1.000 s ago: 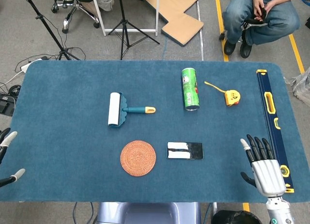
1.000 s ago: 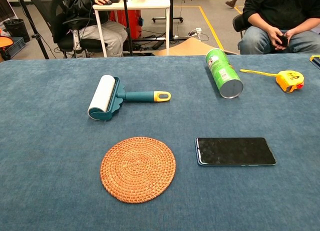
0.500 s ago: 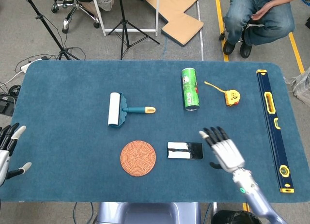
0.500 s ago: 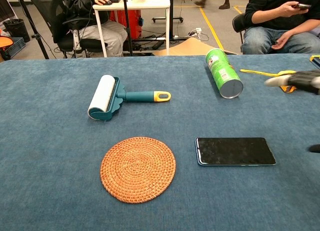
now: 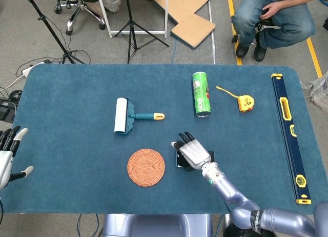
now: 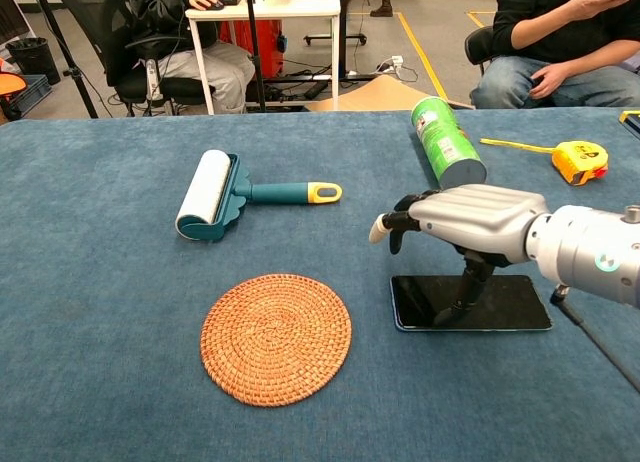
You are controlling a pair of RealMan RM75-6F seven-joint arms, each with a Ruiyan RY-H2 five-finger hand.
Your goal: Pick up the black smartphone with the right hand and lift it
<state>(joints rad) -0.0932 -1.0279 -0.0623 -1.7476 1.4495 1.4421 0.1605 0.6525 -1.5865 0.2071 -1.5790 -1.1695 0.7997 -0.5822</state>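
The black smartphone (image 6: 515,304) lies flat on the blue table, to the right of the woven coaster. My right hand (image 6: 470,222) hovers palm down over the phone's left half, fingers close together and pointing left, thumb reaching down to the screen. It holds nothing. In the head view the right hand (image 5: 193,154) covers most of the smartphone (image 5: 211,156). My left hand (image 5: 6,157) hangs with fingers apart at the table's left edge, empty.
A round woven coaster (image 6: 276,338) sits left of the phone. A teal lint roller (image 6: 210,194) lies behind it. A green can (image 6: 447,146) on its side, a yellow tape measure (image 6: 580,162) and a long level (image 5: 288,129) lie to the right. People sit beyond the table.
My right hand has swept from the table's front right corner leftward and now sits over the phone. The left hand has come down slightly at the left edge.
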